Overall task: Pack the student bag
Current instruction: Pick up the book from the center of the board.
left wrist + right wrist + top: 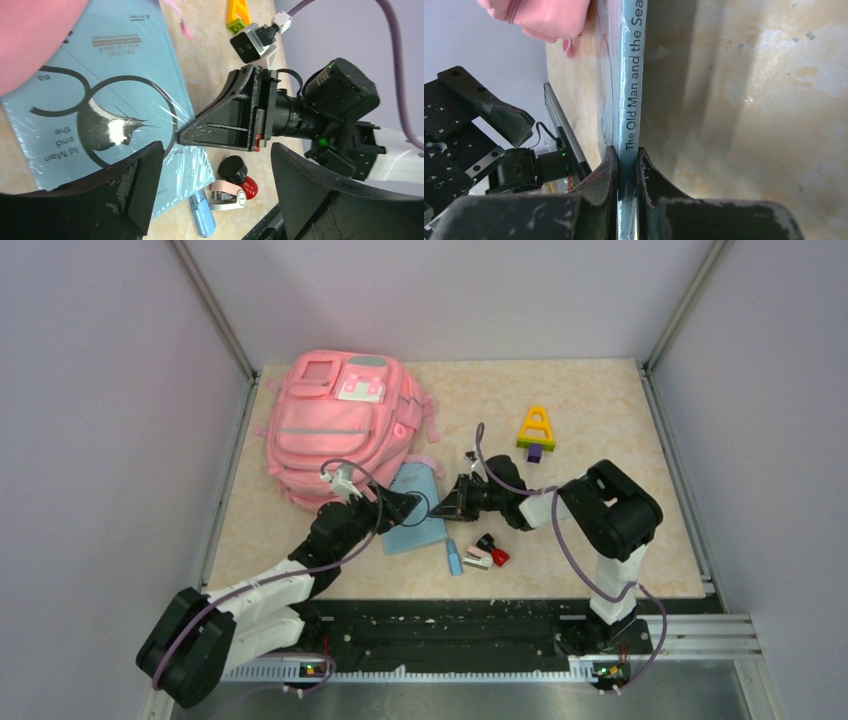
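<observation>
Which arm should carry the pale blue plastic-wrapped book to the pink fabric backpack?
Likely right: the right gripper pinches the pale blue plastic-wrapped book by its spine; the left gripper is open.

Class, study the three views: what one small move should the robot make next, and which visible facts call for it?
Probably raise the right gripper slightly to tip the spine of the book off the table. Its jaws are shut on that spine while the book rests on the table beside the student bag, and the open left gripper hovers over the cover, ready to help.
</observation>
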